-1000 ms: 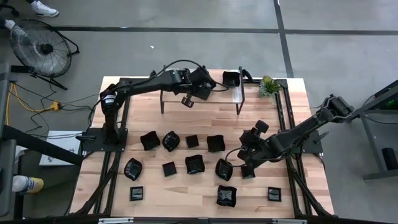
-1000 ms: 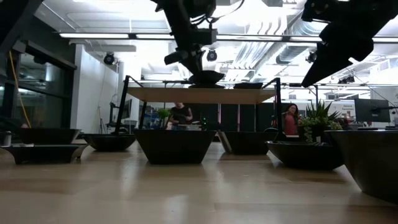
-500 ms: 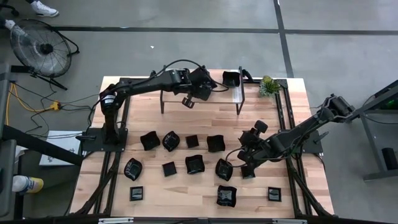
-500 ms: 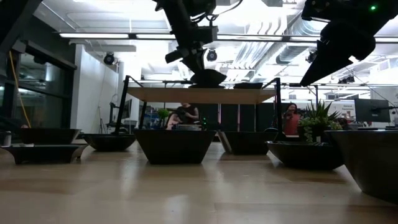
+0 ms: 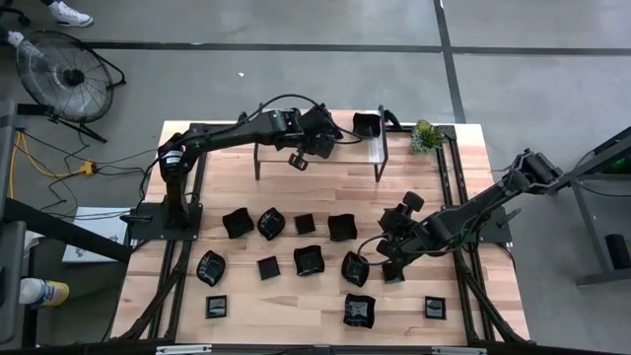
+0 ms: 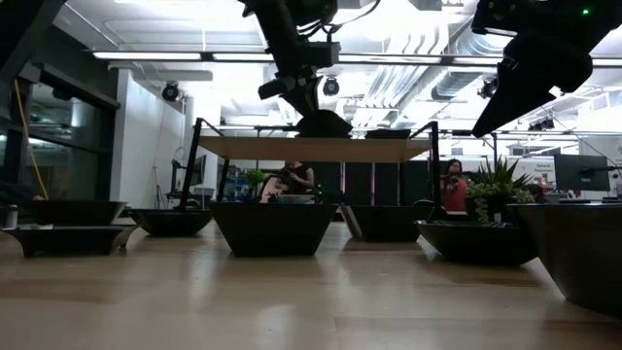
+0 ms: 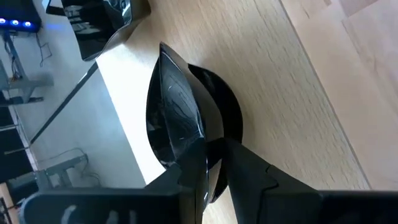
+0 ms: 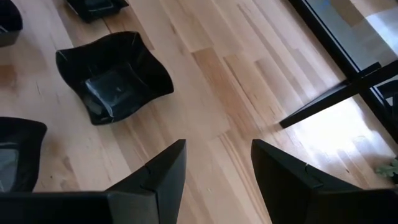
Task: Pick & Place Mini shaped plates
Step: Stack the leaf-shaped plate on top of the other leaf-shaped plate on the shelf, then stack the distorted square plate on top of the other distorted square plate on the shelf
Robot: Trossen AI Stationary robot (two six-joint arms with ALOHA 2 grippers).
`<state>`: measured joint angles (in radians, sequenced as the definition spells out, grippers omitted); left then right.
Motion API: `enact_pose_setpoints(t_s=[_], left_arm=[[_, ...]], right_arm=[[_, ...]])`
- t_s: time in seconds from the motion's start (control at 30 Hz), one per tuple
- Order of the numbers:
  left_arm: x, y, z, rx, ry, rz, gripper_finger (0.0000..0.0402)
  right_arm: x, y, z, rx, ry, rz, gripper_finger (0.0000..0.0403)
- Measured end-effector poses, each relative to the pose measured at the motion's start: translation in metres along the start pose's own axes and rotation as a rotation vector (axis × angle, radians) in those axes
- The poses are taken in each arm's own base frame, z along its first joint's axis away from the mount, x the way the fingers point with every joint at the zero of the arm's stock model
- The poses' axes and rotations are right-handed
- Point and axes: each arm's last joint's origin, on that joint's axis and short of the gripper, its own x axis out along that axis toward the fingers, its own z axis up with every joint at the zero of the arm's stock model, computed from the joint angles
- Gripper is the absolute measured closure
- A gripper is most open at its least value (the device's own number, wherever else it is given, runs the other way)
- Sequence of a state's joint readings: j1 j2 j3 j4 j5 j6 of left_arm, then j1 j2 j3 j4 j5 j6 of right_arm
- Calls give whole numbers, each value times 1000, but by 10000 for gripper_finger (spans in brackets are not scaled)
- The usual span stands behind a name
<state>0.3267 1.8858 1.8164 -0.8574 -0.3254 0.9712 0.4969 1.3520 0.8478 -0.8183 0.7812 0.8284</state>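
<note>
Left pincer [image 5: 333, 144] reaches over the raised shelf [image 5: 271, 150] at the tabletop's [image 5: 246, 192] far side. In its wrist view both fingers [image 7: 249, 177] flank the rim of a glossy black plate [image 7: 177, 115] sitting on the shelf near its edge; whether they press on the rim or stand a little off it cannot be told. A second plate [image 5: 367, 124] sits at the shelf's right end, near a small green plant [image 5: 425, 135].

Right pincer [image 5: 396, 205] hangs over the right half of the tabletop, its fingers [image 8: 158, 174] spread apart and holding nothing, bare wood showing between them. Just beside it on the high view lies an oval plate [image 5: 354, 268]; its wrist view shows a wavy-edged plate [image 8: 114, 74] ahead on the boards.

Other black plates lie in loose rows on the wood: four across the middle, starting with one at the left [image 5: 236, 223], four more in the row nearer the front [image 5: 268, 267], and small square ones at the front edge [image 5: 216, 307] with a larger wavy one [image 5: 359, 311] between them.

In the low view people [image 6: 452, 185] show in the room behind the tabletop.
</note>
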Motion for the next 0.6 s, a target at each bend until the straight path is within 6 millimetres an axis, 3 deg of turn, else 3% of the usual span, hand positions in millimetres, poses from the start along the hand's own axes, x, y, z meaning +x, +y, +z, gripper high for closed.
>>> enact_pose_setpoints(t_s=[0.4, 0.6], left_arm=[[0, 0, 0, 8, 12, 9, 240], [-11, 8, 1, 12, 10, 32, 223]], right_arm=[[0, 0, 0, 1, -1, 0, 226], [0, 0, 0, -2, -1, 0, 226]])
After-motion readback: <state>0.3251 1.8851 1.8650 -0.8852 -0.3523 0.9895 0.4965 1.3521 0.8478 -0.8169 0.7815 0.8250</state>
